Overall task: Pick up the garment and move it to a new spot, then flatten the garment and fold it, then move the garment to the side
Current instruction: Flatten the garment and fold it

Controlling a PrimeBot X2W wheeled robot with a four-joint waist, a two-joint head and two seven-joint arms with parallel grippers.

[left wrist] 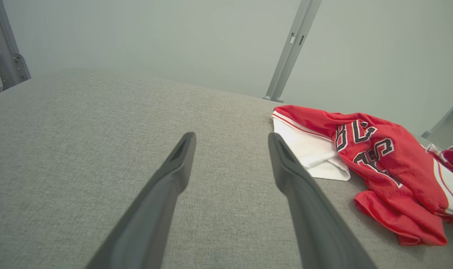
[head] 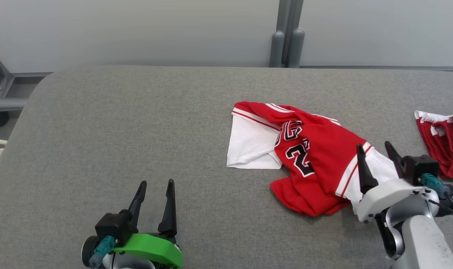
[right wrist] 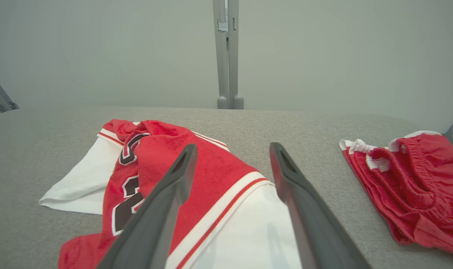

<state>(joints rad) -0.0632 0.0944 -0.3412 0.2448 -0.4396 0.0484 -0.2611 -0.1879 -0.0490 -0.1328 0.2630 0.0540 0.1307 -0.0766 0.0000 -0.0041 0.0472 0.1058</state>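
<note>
**A crumpled red-and-white jersey (head: 316,164) on the grey padded table (head: 136,130), right of centre.**
The right gripper (head: 374,145) is poised over the jersey's white sleeve, fingers spread and pinching nothing. The left gripper (head: 157,183), likewise spread, hovers well apart over bare table. Red shorts (head: 446,145) lie at the right edge.

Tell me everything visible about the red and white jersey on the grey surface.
The jersey is red knit-looking fabric with white panels, red-and-white striped trim and black, white-edged numerals. It lies crumpled and partly folded over itself on the grey cloth surface, unflattened. The open right claw straddles its near white end; contact is unclear. The second red garment lies apart.
</note>
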